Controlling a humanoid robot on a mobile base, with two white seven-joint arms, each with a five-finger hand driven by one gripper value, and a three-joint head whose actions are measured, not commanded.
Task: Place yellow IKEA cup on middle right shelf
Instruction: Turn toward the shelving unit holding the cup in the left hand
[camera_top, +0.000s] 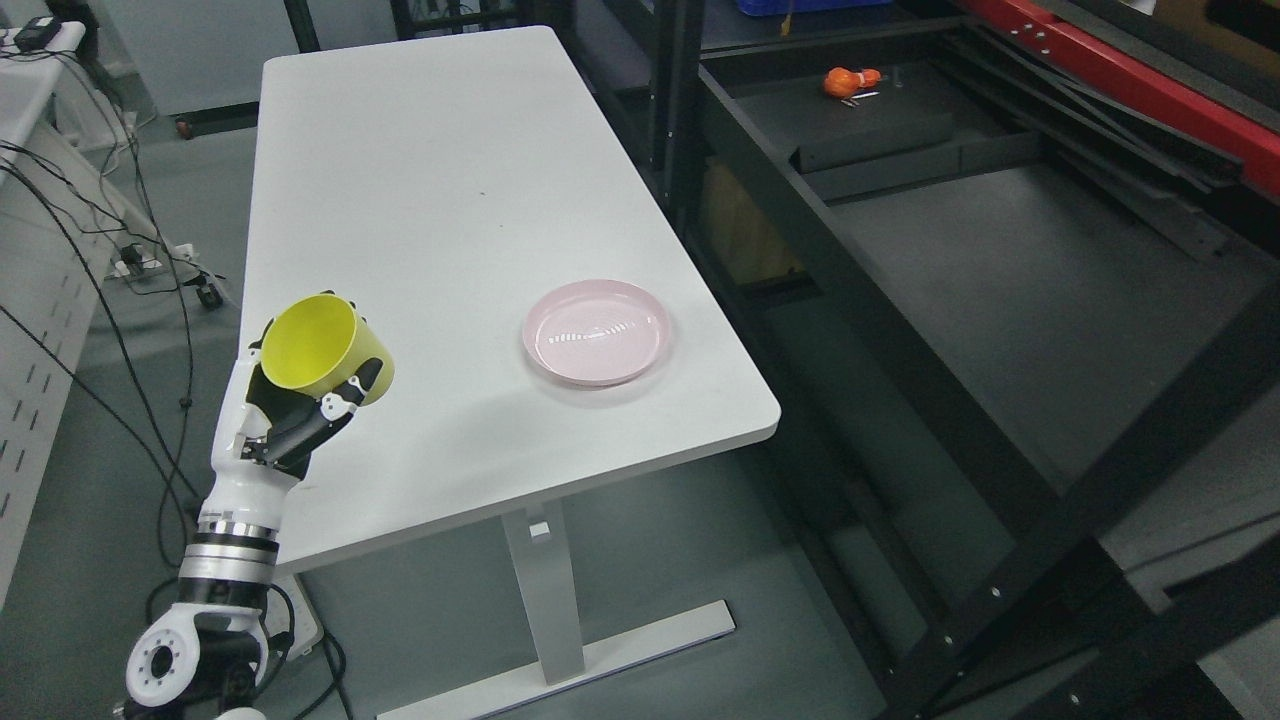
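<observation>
The yellow cup (322, 347) is tilted, its mouth facing up and to the left, held above the white table's (430, 180) near left corner. My left hand (300, 405) is shut on the cup, black fingers (352, 392) wrapped under and around its side. The arm rises from the lower left. The black shelf unit (1000, 270) stands to the right of the table, its wide dark shelf surface open to view. My right hand is not in view.
A pink plate (597, 332) lies on the table near its right edge. An orange object (850, 81) rests at the back of the shelf. A black upright post (680, 110) separates table and shelf. Cables (110, 250) trail over the floor at left.
</observation>
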